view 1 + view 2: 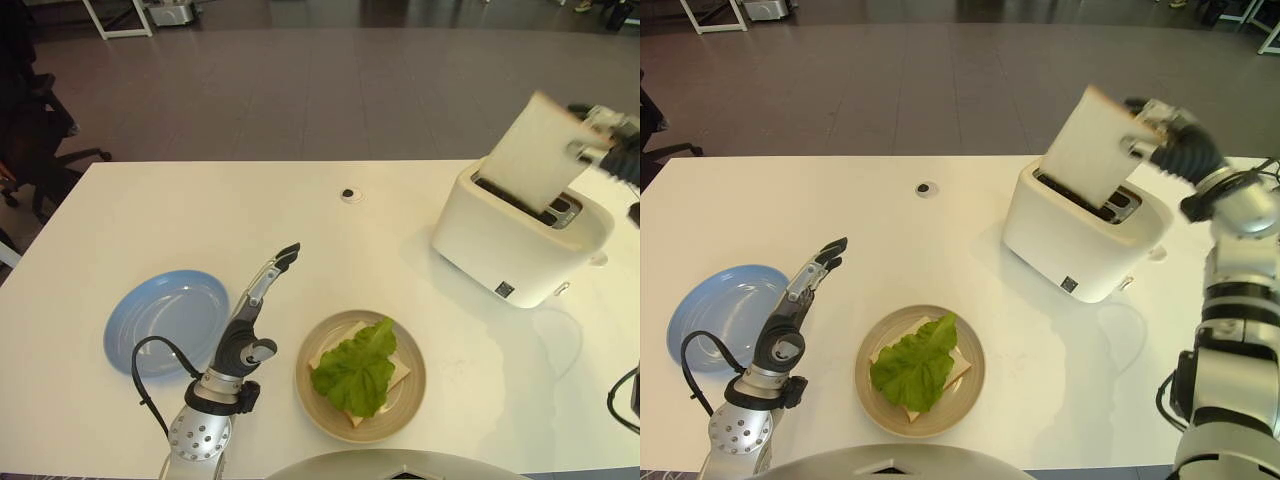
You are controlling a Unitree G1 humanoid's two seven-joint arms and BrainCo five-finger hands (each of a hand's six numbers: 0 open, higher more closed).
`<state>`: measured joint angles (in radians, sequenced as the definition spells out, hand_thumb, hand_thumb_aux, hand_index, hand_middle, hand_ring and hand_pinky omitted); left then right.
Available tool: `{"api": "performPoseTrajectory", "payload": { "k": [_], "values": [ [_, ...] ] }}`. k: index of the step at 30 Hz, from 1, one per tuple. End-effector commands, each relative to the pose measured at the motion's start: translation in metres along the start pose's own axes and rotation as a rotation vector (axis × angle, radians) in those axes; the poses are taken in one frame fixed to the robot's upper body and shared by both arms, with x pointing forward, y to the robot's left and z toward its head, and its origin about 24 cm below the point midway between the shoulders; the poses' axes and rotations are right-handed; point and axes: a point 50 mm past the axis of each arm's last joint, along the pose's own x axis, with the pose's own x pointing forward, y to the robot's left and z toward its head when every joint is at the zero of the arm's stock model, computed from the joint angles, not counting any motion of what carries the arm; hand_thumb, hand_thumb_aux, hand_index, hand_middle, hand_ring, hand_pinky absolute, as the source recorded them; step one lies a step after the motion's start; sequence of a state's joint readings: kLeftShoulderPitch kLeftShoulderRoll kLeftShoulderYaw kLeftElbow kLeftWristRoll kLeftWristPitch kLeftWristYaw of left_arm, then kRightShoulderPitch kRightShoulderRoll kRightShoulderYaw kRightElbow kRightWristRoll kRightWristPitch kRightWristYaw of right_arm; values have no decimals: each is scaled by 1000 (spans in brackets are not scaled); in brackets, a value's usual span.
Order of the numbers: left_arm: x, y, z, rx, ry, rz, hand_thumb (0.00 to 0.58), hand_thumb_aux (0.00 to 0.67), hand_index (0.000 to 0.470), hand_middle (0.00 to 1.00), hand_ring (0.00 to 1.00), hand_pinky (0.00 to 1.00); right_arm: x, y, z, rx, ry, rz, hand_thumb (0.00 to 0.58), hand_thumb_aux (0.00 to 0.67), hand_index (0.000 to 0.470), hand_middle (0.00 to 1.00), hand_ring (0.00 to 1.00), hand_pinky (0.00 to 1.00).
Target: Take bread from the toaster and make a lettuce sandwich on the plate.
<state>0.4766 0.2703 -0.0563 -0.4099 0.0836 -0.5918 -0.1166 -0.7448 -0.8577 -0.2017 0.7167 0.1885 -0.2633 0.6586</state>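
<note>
1. On the white table (200, 210), left eye view: a tan plate (415, 385) at the near edge holds a slice of bread (402, 374) with a lettuce leaf (355, 370) laid over it; the leaf covers most of the bread.
2. A blue plate (165, 320) sits to the left of the tan plate, apart from it, nothing on it.
3. Left hand (255, 300) hovers between the two plates, fingers stretched forward, released, holding nothing.
4. White toaster (520, 235) at the far right. A second bread slice (530, 155) is tilted above its slot, lower edge at the slot mouth; cannot tell whether it is clear of the slot.
5. Right hand (605, 140) grips that slice at its upper right corner.
6. A small dark knob (348, 192) is set in the table, far middle, well apart from everything.
7. Right eye view: right hand (1160, 135) is plainer here, fingers closed on the top corner of the bread slice (1092, 145), which leans right over the toaster (1080, 235).
8. Open tabletop lies between the toaster and the tan plate (975, 375); the left hand (800, 300) is off to the left of the plate, by the blue plate (725, 310).
</note>
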Motion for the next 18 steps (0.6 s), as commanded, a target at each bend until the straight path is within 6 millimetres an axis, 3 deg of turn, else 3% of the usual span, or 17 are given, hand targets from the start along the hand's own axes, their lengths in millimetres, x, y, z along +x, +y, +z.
{"api": "performPoseTrajectory", "payload": {
  "k": [1,3,6,8,11,18],
  "values": [
    [-4,3,-1,19,16,18,0,0,0,0,0,0,2,3,34,211,-120,155,580,670,470,0,0,0],
    [-4,3,0,33,13,13,0,0,0,0,0,0,-3,29,40,351,-131,306,580,670,470,0,0,0],
    [-2,2,0,72,5,-23,0,0,0,0,0,0,-22,85,41,558,-42,588,580,670,470,0,0,0],
    [-1,1,2,97,-9,-40,0,0,0,0,0,0,-42,129,41,606,39,791,580,670,470,0,0,0],
    [-1,4,4,174,-11,-62,0,0,0,0,0,0,-63,177,37,614,136,987,580,670,470,0,0,0],
    [-1,2,5,217,-31,-102,0,0,0,0,0,0,-67,229,36,548,201,1189,580,670,470,0,0,0]
  ]
}}
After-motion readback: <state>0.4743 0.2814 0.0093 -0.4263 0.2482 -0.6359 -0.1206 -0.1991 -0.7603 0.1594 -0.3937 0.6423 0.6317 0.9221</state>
